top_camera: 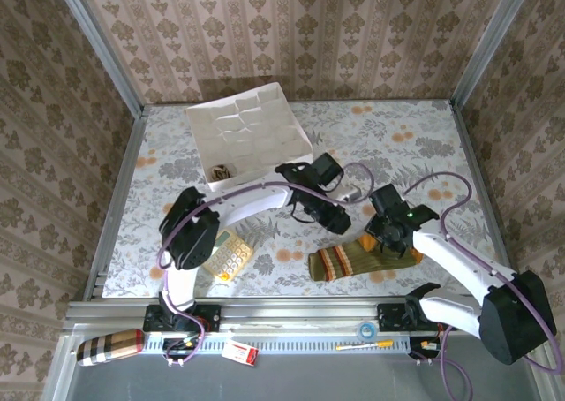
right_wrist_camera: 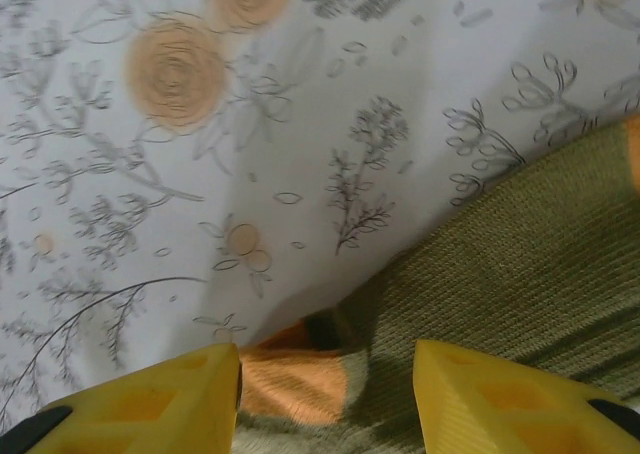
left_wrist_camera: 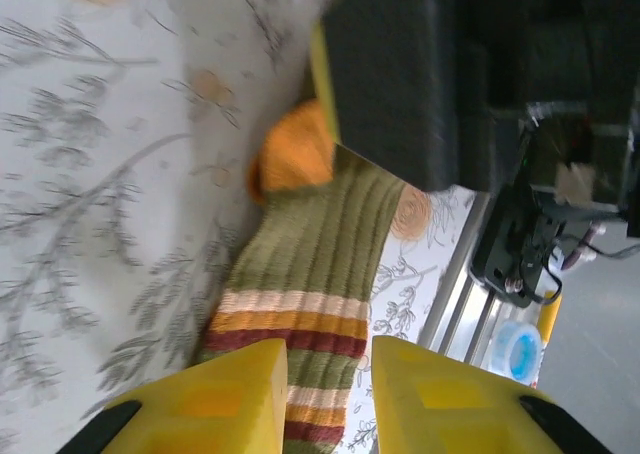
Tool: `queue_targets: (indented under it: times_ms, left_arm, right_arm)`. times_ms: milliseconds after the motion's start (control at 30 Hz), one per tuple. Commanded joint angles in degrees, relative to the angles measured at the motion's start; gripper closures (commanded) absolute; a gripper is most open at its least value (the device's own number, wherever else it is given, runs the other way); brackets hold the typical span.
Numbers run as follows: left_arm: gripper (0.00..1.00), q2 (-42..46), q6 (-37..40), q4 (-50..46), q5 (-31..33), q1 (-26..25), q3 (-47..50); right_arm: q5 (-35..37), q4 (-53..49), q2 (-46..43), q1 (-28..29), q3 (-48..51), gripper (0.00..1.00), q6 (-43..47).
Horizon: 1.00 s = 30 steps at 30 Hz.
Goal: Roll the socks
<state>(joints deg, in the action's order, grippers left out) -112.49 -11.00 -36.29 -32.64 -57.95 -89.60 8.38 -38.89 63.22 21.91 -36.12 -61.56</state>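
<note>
Olive sock: it lies flat on the floral table, lower centre-right of the top view. The striped cuff points left and the orange toe sits under the right arm's tool.
Brown bundle: a small patterned lump sits in a near compartment of the white divided tray, upper centre. It may be the other sock, but it is too small for us to tell.
Left gripper: its fingers are apart and hold nothing. In its wrist view the cuff stripes run between the yellow fingers.
Right gripper: its fingers are spread and low over the toe end. Orange knit shows between them in its wrist view, and nothing is pinched.
Risk, crowding: the two tools hang close together over one short sock, so we judge a careless reach could knock one into the other.
Risk, thin pinch: closing on the top layer alone would start a loose roll that is likely to spring open.
Risk, sliding: if the cuff is not pinned, the soft knit may drag across the table instead of turning over itself.
Risk, bunching: a skewed first fold would wind into a cone — hard to tuck.
Yellow calculator: it lies lower left, well apart, so we see little hazard there.
</note>
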Motion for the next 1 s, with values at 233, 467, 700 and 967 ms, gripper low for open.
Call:
queue_targets:
  times_ms: [233,467,700,967]
  left_arm:
    - [0.72,7.9,-11.5,14.5,3.0,4.8,11.1]
    - [0.69,21.2,-21.7,25.2,7.0,12.6,24.7]
    - [0.68,31.7,-23.9,23.9,15.4,17.5,31.9]
    - [0.68,34.0,-25.4,21.9,15.7,18.3,34.6]
  right_arm:
    - [-7.6,15.6,9.4,-2.0,4.1,0.44,-9.0]
    - [-12.5,27.5,25.4,-0.6,-5.6,0.45,-5.0]
    - [-18.2,24.4,45.6,6.1,-32.1,0.46,6.4]
    - [-11.3,26.1,33.8,8.4,-29.9,0.41,18.6]
